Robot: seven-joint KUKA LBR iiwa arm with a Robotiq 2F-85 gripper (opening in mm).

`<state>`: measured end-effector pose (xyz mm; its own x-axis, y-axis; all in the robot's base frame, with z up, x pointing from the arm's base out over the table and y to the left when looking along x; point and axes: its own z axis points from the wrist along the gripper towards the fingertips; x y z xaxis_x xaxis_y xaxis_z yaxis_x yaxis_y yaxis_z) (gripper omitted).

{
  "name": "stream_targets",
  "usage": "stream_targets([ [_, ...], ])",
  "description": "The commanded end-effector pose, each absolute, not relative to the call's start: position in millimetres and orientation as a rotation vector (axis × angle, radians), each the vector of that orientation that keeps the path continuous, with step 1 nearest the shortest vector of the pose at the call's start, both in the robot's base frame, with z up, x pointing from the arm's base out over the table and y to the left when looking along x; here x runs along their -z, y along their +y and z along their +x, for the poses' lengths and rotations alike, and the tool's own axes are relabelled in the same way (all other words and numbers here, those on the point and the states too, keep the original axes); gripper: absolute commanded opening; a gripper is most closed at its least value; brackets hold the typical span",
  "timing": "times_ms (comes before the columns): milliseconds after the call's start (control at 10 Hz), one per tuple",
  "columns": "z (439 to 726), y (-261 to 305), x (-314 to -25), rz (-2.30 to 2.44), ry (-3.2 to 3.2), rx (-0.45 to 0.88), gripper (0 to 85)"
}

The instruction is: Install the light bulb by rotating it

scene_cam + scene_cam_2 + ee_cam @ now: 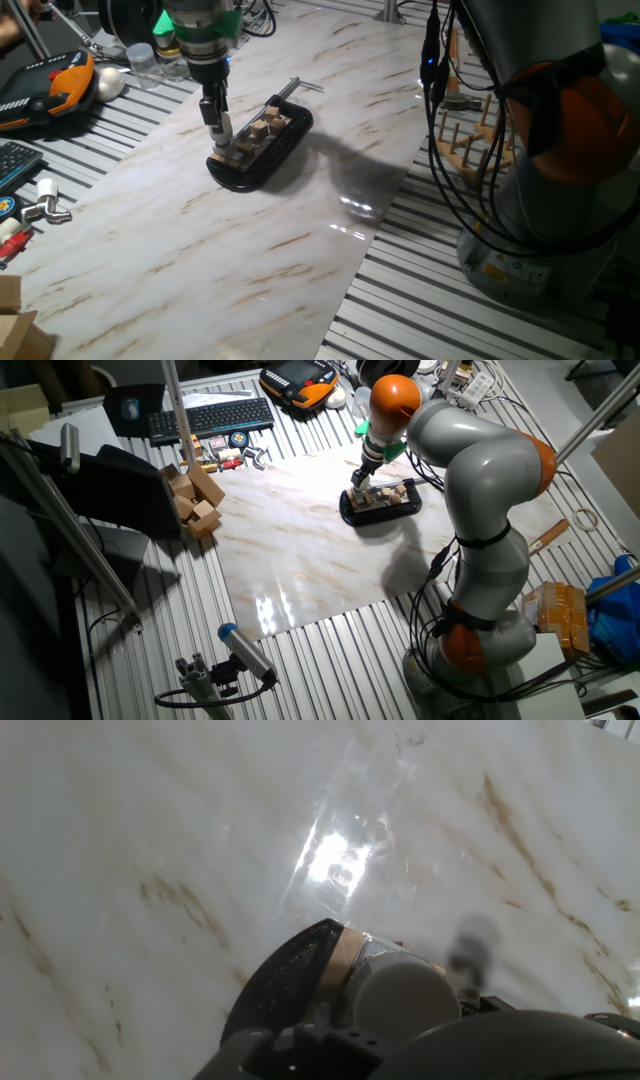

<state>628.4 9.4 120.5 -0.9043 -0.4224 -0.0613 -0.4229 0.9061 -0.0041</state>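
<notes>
The tool [221, 132] stands upright in the upper left of one fixed view, its tip down at the near-left end of a black clamp [262, 150] that lies on the marbled counter [200, 260]. Small wooden blocks [262, 128] sit along the clamp's top, and a metal handle [300, 86] sticks out at its far end. In the hand view the bulb [405, 998] shows at the bottom centre as a white rounded shape with a grey base just above it, close against the black finger [290, 982] on its left; the tool is open, not clenched on the bulb, though the second finger is hidden. In the other fixed view the arm [470, 470] bends over from the right and the tool [360, 482] meets the clamp [382, 506] in the upper centre of the frame. A keyboard [210, 417] lies in the upper left, with cardboard boxes [192, 495] just beside the counter's [300, 560] left edge.
</notes>
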Motion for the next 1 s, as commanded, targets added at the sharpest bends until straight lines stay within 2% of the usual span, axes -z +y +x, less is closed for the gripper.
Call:
stream_targets([
  [0,628.8,9.7,-120.5,-0.667,3.004,-0.017,51.0],
  [900,629.3,10.3,-120.3,-0.653,3.005,0.000,51.0],
])
